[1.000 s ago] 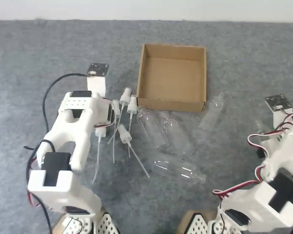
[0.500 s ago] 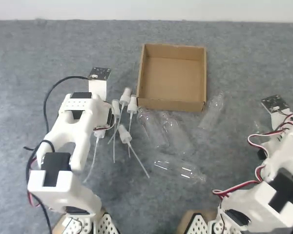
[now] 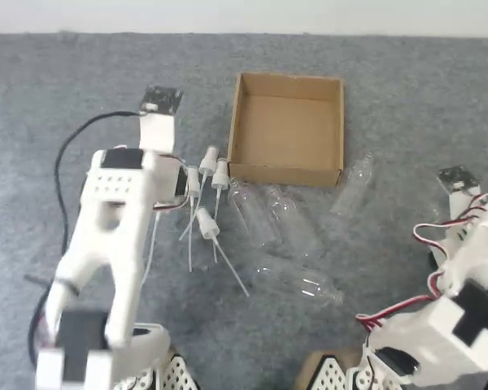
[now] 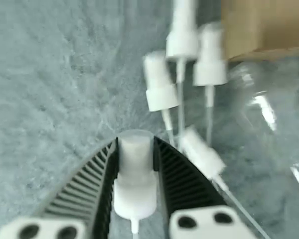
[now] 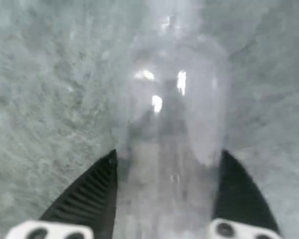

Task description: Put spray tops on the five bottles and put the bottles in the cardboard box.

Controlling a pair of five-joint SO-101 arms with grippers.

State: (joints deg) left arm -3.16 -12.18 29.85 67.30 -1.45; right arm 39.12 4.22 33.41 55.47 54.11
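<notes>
My left gripper (image 4: 134, 143) is shut on a white spray top (image 4: 134, 174), whose thin tube (image 3: 151, 244) hangs below the left arm (image 3: 118, 203). Several more spray tops (image 3: 206, 223) lie in a loose cluster beside that arm, left of the cardboard box (image 3: 283, 173); the left wrist view has them (image 4: 159, 89) just beyond the held one. My right gripper (image 5: 168, 157) is open around a clear bottle (image 5: 174, 99) near the right arm (image 3: 464, 244). Three clear bottles (image 3: 294, 219) lie in front of the box, and one more (image 3: 354, 183) lies at its right corner.
The box stands open-topped at the far middle of the grey carpet (image 3: 65, 97). A black cable (image 3: 65, 154) loops off the left arm. Both arm bases sit at the near edge.
The left arm has risen and stretched away from its base, carrying the spray top up off the carpet. The right arm has shifted slightly.
</notes>
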